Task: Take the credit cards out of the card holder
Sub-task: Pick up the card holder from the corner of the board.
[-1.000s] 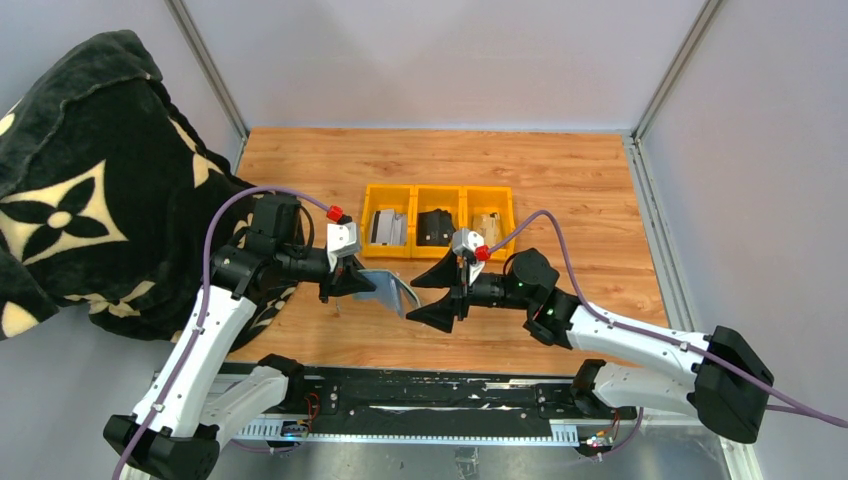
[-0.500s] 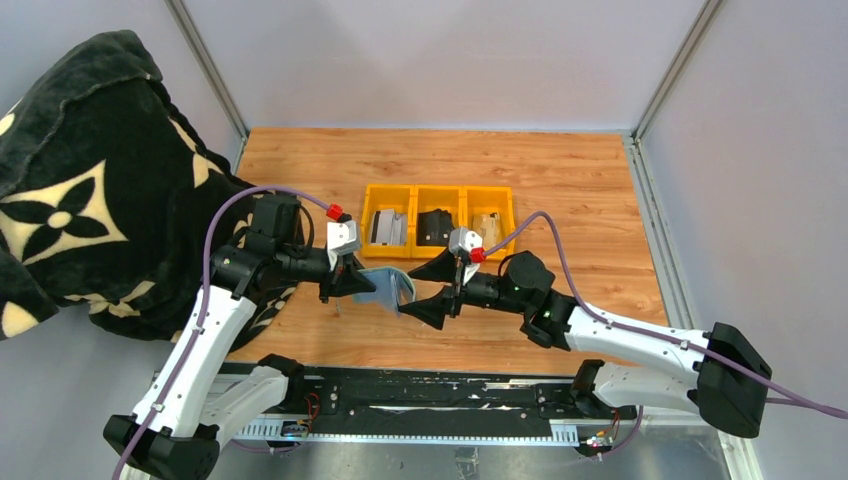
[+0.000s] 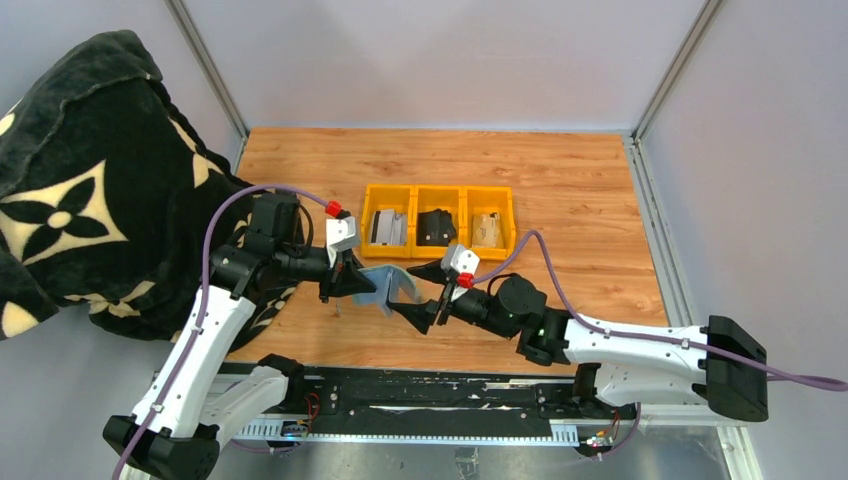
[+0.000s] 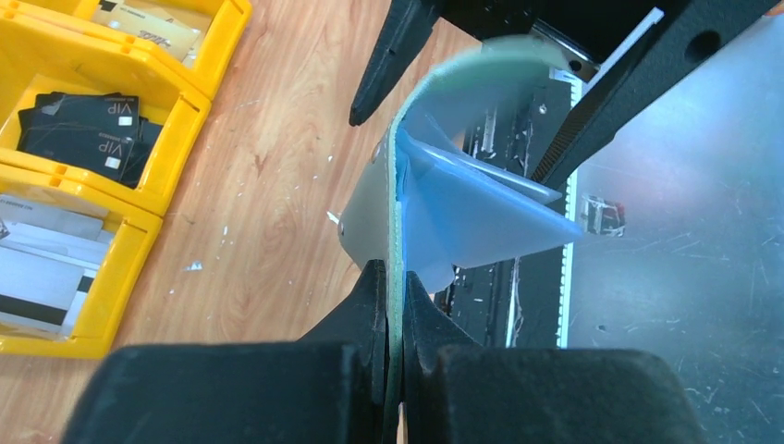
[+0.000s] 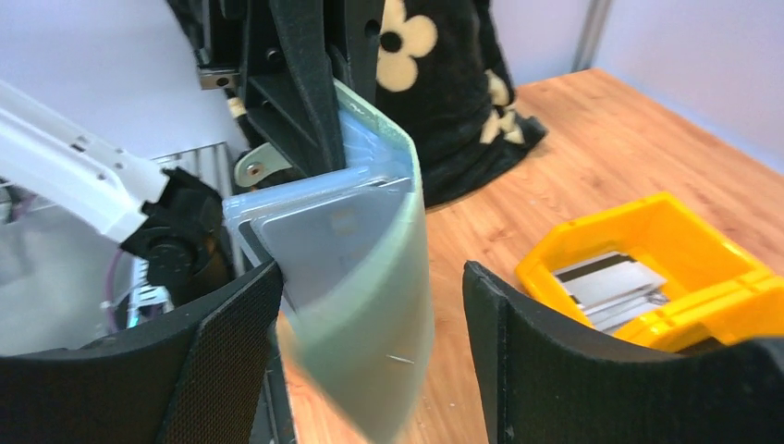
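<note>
Finding the card holder [image 3: 385,287] hanging clear above the tabletop [image 3: 560,180], near the middle, between the two arms and on the near side of the yellow tray [image 3: 440,187]. Recording the jaws of the left arm [image 3: 215,310] as clenched tight on the edge of one flap, the pinch showing plainly in the left wrist view. Noting the holder lying open in a curve, sage green outside and pale blue inside. Observing a pale grey credit card [image 5: 324,231] sitting in an inner pocket, one corner exposed, in the right wrist view. Recording the right arm [image 3: 630,345] as pointing in from the right, jaws spread wide and grasping nothing, straddling the free flap of the holder. Not being able to tell whether either finger is touching it. Logging the tray contents: grey cards [image 3: 388,228] in the left compartment, dark cards [image 3: 434,226] in the middle, tan cards [image 3: 488,228] in the right. Noting a black blanket [image 3: 80,170] with cream flower motifs bunched at the left side of the scene.
</note>
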You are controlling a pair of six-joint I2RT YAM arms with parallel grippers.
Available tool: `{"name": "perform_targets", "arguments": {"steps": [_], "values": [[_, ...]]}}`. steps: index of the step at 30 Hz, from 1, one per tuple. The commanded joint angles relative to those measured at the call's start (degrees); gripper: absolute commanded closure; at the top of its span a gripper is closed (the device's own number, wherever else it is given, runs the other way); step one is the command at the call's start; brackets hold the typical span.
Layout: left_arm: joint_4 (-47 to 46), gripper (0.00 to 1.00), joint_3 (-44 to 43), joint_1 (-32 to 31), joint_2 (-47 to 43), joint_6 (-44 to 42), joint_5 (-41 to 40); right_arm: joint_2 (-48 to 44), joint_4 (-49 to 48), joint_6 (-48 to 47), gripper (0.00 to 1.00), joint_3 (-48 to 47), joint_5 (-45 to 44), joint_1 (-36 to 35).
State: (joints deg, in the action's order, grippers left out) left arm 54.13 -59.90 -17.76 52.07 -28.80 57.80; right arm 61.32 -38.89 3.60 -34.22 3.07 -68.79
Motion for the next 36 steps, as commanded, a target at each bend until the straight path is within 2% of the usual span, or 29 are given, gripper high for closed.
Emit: {"name": "perform_targets", "arguments": {"steps": [1, 6, 13, 20, 24, 30, 36], "values": [[0.24, 1.0, -2.06, -0.35, -0.65, 3.32, 4.47, 1.31, -5.98, -8.22, 0.26, -1.16, -19.58, -4.69], [0.19, 1.0, -2.38, -0.35, -1.33, 5.24, 4.98, 3.3, -13.76, -14.91, 0.26, -0.77, -32.77, -8.77], [0.22, 1.0, -1.9, -0.34, -2.1, 5.95, 5.3, 3.01, -19.95, -21.1, 0.32, 0.8, -37.44, -12.23], [0.19, 1.0, -2.52, -0.35, -1.61, 6.01, 6.26, 1.87, -18.32, -23.91, 0.34, 1.7, -40.31, -13.96], [0.12, 1.0, -2.92, -0.34, -1.7, 5.99, 6.89, 1.68, -17.39, -24.7, 0.31, 1.87, -39.89, -13.93], [0.04, 1.0, -3.56, -0.35, -2.25, 5.65, 8.59, -0.76, -9.01, -18.9, 0.23, 1.81, -31.48, -13.45], [0.09, 1.0, -4.27, -0.35, -2.67, 5.45, 10.56, -4.7, -6.61, -14.79, 0.18, 3.62, -26.07, -12.45]]}}
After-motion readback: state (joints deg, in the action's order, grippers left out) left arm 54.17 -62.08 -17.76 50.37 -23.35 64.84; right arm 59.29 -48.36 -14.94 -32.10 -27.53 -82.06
